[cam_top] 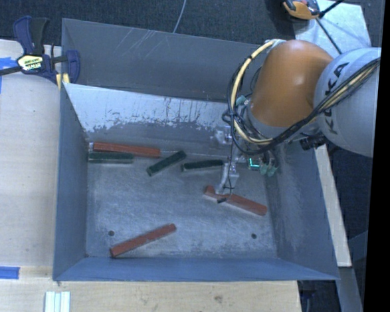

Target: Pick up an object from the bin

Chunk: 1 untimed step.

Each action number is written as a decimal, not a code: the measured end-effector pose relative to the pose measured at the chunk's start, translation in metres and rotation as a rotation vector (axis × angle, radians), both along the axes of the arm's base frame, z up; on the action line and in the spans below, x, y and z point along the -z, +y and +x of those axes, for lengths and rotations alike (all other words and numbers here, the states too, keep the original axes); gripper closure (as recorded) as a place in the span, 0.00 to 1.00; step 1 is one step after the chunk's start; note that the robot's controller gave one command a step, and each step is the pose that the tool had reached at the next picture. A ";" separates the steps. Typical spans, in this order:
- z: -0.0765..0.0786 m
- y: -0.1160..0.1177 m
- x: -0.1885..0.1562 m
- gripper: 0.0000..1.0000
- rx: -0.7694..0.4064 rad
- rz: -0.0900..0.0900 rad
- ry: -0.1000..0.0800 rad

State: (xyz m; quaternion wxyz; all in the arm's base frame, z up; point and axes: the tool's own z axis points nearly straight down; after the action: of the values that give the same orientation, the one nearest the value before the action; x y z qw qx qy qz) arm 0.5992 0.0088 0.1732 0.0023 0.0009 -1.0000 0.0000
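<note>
Counted in the bin (71, 177): three red-brown sticks (127, 150), three dark green sticks (166, 163). The arm (290, 85) reached down from the right, with the gripper (227, 194) at the left end of the right-hand red-brown stick (243, 204). Its opening could not be told.

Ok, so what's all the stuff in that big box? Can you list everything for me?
Grey metal bin: 1, grey, holds everything else.
Reddish-brown flat sticks: 3, reddish-brown; one at the back left, one lying slanted near the front, one on the right under the pincer.
Dark green flat sticks: 3, dark green; in a row along the back, the middle one tilted, the right one next to the pincer.
Pincer: 1, silvery, down at the left end of the right reddish-brown stick.
Orange cover: 1, orange, on the wrist above the pincer.
Grey arm: 1, grey, coming in from the right.
</note>
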 end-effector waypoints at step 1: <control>0.002 0.000 -0.005 0.00 0.000 0.000 -0.009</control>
State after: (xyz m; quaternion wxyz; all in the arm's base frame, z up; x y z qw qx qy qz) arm 0.6010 0.0088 0.1780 -0.0019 0.0008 -1.0000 -0.0001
